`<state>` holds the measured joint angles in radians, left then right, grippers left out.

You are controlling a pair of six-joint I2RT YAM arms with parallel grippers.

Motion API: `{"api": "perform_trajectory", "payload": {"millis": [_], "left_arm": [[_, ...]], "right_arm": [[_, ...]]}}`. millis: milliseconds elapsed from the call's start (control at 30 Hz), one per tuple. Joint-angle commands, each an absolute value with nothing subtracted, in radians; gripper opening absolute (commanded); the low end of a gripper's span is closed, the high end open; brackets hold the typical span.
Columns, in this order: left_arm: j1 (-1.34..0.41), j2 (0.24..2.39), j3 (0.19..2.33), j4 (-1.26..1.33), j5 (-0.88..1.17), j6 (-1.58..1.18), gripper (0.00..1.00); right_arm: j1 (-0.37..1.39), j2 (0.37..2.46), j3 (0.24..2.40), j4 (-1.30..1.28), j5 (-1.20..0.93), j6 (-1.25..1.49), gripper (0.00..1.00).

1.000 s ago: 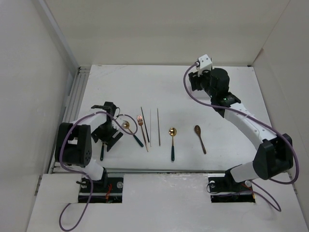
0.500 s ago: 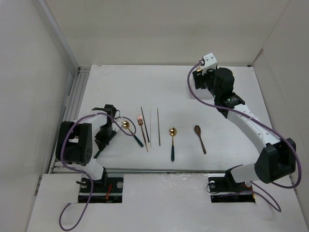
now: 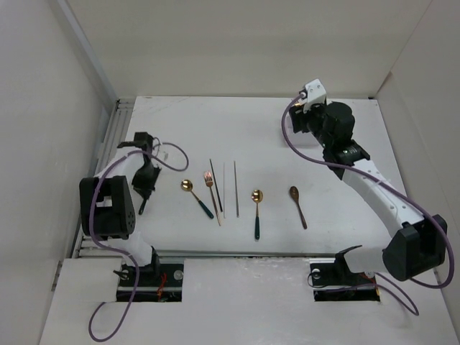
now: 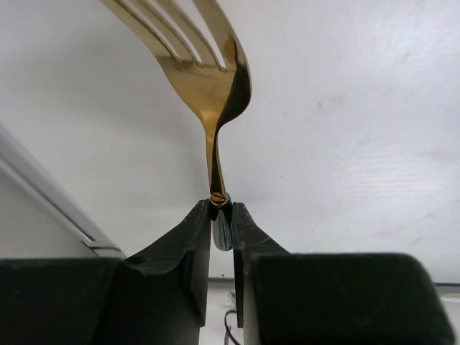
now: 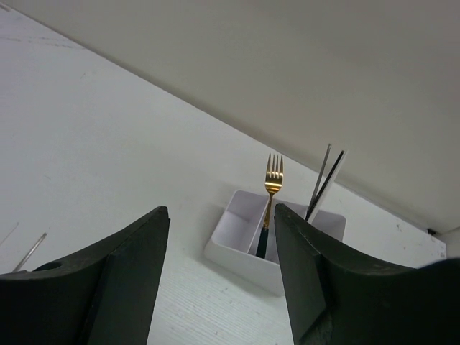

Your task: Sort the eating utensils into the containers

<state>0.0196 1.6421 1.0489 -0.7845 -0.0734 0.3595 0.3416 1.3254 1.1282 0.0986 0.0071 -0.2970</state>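
My left gripper [image 4: 221,208] is shut on the dark teal handle of a gold-headed fork [image 4: 208,79], whose tines point away from the wrist. From above, the left gripper [image 3: 146,183] hangs near the table's left edge. On the table lie a gold spoon [image 3: 195,195], a copper fork [image 3: 212,188], thin chopsticks [image 3: 235,180], a second gold spoon [image 3: 256,208] and a brown spoon [image 3: 297,205]. My right gripper [image 5: 219,210] is open and empty, some way short of the white divided container [image 5: 244,259]. A gold fork [image 5: 272,188] and chopsticks [image 5: 322,183] stand in it. The top view partly hides the container.
White walls close in the table on the left, back and right. A metal rail [image 3: 108,154] runs along the left edge beside the left gripper. Purple cables [image 3: 172,152] loop off both arms.
The left gripper shut on the teal-handled fork at the table's left, then carried it back and to the left, off the table. The right arm shifted slightly right.
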Motion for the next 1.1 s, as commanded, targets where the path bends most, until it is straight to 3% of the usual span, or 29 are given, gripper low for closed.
{"api": "perform_trajectory", "payload": {"millis": [0, 167, 267, 400, 600, 900, 1067], "left_arm": [[0.066, 1.531, 1.278, -0.796, 0.043, 0.334, 0.0], [0.066, 1.474, 1.581, -0.76, 0.294, 0.25, 0.0], [0.066, 1.462, 1.669, -0.684, 0.519, 0.178, 0.0], [0.017, 1.405, 1.712, -0.473, 0.67, 0.047, 0.0], [-0.084, 1.31, 1.649, -0.155, 0.704, -0.1, 0.0], [-0.208, 1.289, 1.651, -0.156, 0.695, -0.086, 0.0], [-0.261, 1.241, 1.596, -0.147, 0.695, -0.086, 0.0]], "right_arm": [[0.353, 1.273, 1.144, 0.137, -0.067, -0.334, 0.66], [0.383, 1.264, 1.209, 0.137, -0.239, -0.353, 0.66], [0.422, 1.278, 1.247, 0.137, -0.357, -0.353, 0.66], [0.543, 1.334, 1.345, 0.137, -0.508, -0.353, 0.71], [0.643, 1.482, 1.503, 0.309, -0.589, -0.119, 0.72], [0.706, 1.611, 1.604, 0.434, -0.615, -0.021, 0.78], [0.706, 1.644, 1.614, 0.434, -0.549, 0.0, 0.75]]}}
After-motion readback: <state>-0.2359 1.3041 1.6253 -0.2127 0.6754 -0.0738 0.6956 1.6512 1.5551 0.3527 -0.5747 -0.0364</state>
